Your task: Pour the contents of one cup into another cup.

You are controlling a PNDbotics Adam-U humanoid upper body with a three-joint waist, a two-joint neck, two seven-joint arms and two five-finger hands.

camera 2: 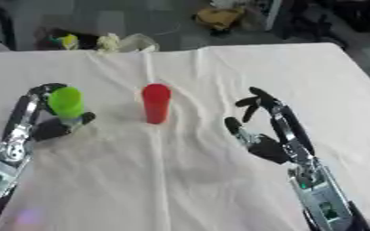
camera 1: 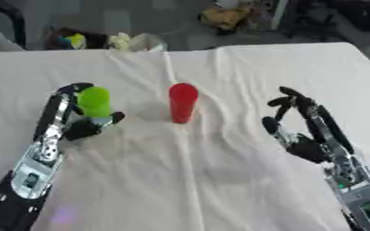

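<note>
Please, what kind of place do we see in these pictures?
Probably a lab or workshop set up for robot trials. A table draped in a wrinkled white cloth holds only a green cup, in the left hand, and a red cup. Cluttered items lie on the floor behind.
</note>
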